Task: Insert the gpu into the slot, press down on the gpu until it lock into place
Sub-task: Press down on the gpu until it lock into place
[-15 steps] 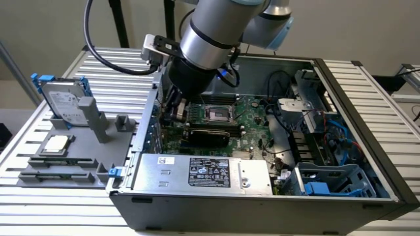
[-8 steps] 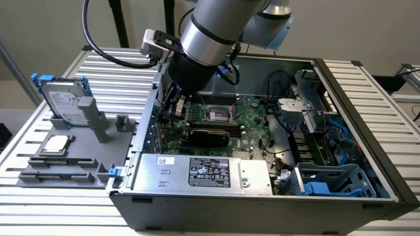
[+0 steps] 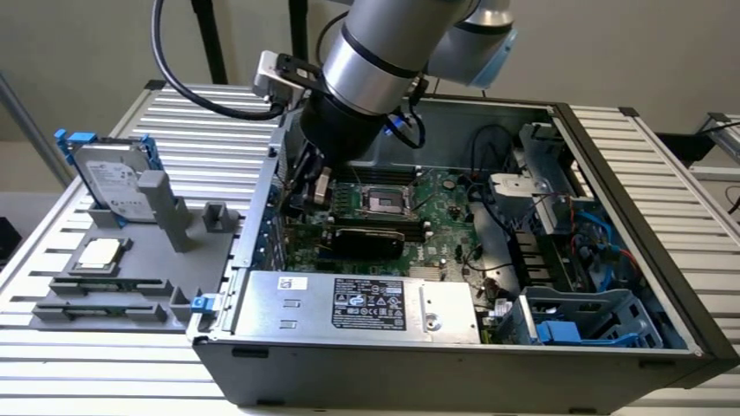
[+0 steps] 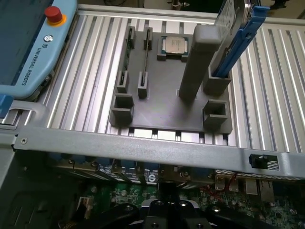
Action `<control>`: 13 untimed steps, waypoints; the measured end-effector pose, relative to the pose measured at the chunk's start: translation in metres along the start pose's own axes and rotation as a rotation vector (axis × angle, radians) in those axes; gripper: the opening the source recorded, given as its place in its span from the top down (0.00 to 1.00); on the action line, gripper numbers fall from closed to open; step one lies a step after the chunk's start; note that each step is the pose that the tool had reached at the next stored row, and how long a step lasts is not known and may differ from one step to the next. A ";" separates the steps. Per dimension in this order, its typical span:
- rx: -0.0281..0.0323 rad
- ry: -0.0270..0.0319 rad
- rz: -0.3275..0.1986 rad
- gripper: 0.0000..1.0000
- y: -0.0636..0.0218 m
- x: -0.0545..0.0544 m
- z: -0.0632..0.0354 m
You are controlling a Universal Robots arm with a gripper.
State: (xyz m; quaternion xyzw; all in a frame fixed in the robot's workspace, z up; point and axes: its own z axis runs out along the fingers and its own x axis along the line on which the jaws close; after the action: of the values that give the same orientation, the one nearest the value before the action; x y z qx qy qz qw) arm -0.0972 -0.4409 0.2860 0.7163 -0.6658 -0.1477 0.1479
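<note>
The gpu (image 3: 366, 241), a flat black card with a thin green edge, lies low over the green motherboard (image 3: 449, 195) inside the open computer case. It sits between the silver processor socket (image 3: 382, 198) and the power-supply box (image 3: 359, 303). The blue slot is hidden, with the card over where it runs. My gripper (image 3: 303, 198) reaches down into the case by its wall at the exterior view's left, just above and beside the card's end on that side. In the wrist view the gripper body (image 4: 164, 214) hangs over the board just inside the case rim (image 4: 143, 149).
A grey fixture (image 3: 127, 251) on the slatted table outside the case holds a processor (image 4: 174, 45), memory sticks and a hard drive in a blue caddy (image 3: 110, 178). A teach pendant (image 4: 28, 43) lies beside it. Cables and a blue drive cage (image 3: 578, 321) crowd the case's other end.
</note>
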 end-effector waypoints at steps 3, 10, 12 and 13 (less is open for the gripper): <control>0.0000 0.0000 0.000 0.89 0.0000 -0.003 0.0001; 0.0000 0.0001 0.000 0.89 0.0014 -0.005 0.0007; 0.0000 0.0000 0.000 0.89 0.0013 -0.007 0.0007; 0.0000 0.0000 0.000 0.89 0.0013 -0.008 0.0007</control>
State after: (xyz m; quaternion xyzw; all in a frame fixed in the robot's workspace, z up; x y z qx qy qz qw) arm -0.0992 -0.4331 0.2859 0.7163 -0.6658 -0.1477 0.1479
